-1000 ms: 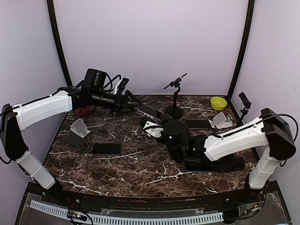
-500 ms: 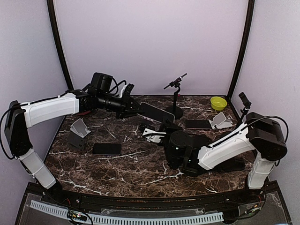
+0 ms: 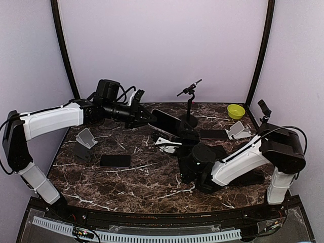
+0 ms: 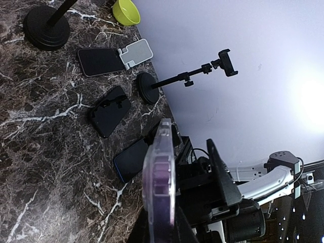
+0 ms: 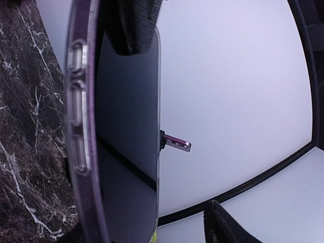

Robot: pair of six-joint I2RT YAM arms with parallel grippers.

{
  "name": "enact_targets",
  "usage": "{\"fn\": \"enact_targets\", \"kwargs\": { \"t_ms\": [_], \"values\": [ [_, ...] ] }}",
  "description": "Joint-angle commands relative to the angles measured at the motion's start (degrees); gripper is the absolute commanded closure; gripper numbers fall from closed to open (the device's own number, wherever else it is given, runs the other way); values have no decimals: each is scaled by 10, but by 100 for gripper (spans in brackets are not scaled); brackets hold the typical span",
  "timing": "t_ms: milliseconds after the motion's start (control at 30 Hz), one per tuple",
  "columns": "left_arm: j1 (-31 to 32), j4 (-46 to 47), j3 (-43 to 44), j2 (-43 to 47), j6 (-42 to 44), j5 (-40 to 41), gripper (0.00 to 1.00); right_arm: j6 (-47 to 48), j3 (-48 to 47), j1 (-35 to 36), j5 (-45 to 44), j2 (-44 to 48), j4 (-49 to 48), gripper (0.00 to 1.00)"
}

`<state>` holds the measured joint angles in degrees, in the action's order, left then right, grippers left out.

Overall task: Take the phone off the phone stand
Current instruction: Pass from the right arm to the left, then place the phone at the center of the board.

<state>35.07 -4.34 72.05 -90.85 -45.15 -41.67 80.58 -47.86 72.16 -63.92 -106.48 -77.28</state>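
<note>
Where the dark marble counter [image 3: 126, 182] spreads under both arms, the left arm [image 3: 50, 119] reaches in from the left edge toward the middle of the rear half. The right arm [image 3: 238, 159] bends in low from the right edge to the same spot. The left gripper [image 3: 148, 117] has its jaws closed on the left end of the phone [image 3: 166, 121], which hangs tilted in the air, clear of the counter. The right gripper [image 3: 187, 132] sits at the phone's other end with its jaws apart; in the right wrist view one finger lies by the phone and the other stands well off it. The white part of the right gripper is just below the phone; I cannot tell whether the two touch. A second phone [image 3: 115, 160] lies flat toward the left front. A green bowl [image 3: 236, 111] sits in the right rear corner.
</note>
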Motion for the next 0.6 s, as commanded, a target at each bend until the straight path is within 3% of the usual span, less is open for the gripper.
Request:
{"fn": "enact_targets", "kwargs": {
  "t_ms": [0, 67, 167, 567],
  "values": [
    [-24, 29, -19, 35, 31, 38, 100, -29, 10, 8, 6, 33, -37, 25],
    [-36, 31, -21, 38, 30, 34, 100, -44, 20, 10, 11, 43, -20, 12],
    [-59, 38, -31, 47, 29, 30, 100, -76, 29, 12, 16, 61, 26, 2],
    [-176, 16, -67, 63, 77, 28, 100, -220, 43, 14, 34, 134, 200, 0]
  ]
}}
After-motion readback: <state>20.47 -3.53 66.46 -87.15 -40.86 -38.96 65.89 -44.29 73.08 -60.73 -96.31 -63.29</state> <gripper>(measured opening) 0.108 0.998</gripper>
